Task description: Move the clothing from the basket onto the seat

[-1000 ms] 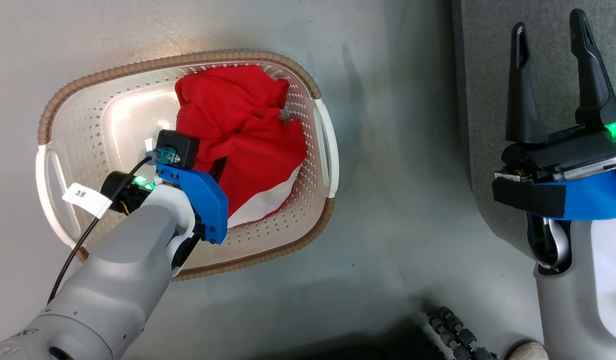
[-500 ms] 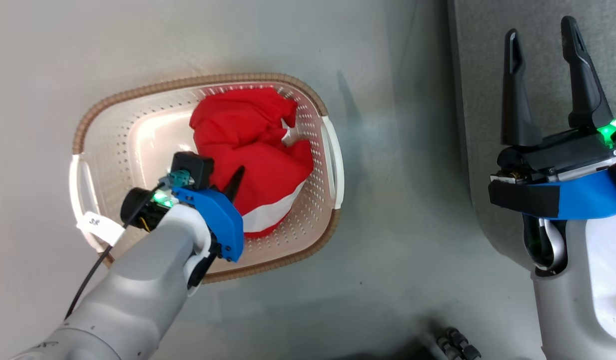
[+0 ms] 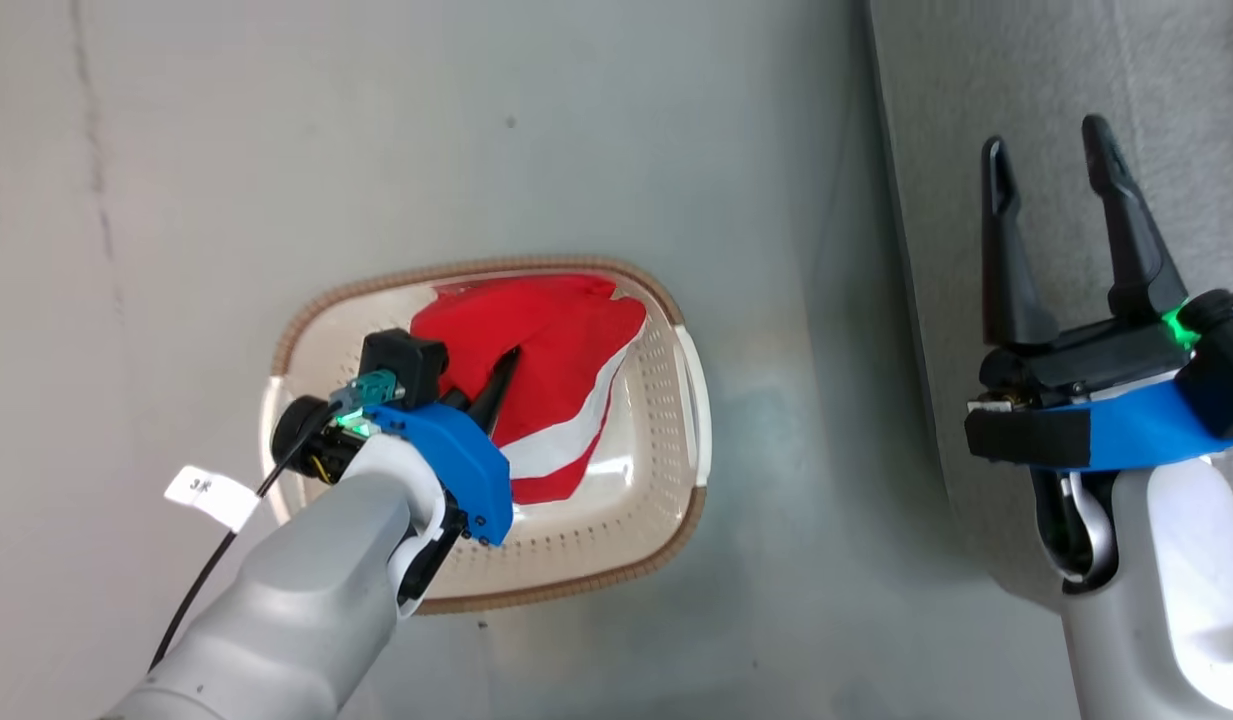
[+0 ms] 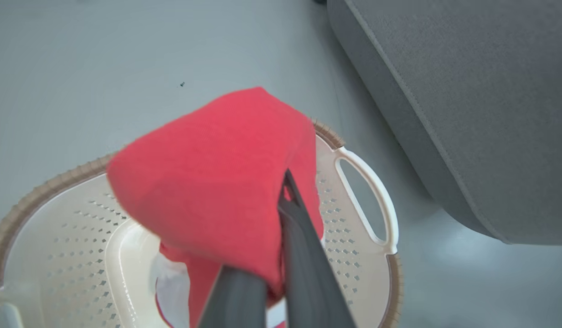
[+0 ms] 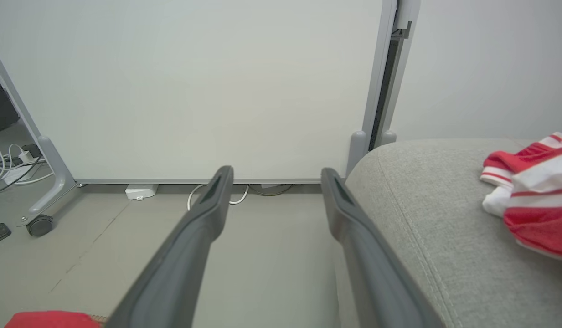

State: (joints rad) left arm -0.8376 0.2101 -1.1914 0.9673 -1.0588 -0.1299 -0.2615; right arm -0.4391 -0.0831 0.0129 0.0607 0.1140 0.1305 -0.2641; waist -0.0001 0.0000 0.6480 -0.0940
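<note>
Red clothing (image 3: 566,330), pinched in the closed left gripper (image 3: 504,370), hanging into the basket (image 3: 698,410) at frame centre; right gripper (image 3: 1046,145) wide, empty, over the seat (image 3: 936,100) at right.

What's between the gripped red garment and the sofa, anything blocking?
Nothing visible. The left gripper is shut on the red garment above the basket; bare floor lies between basket and sofa.

Grey forearms (image 3: 306,590), blue wrist brackets (image 3: 456,470), black jaws, green lights (image 3: 1171,320), white-tagged black cable (image 3: 198,597).
</note>
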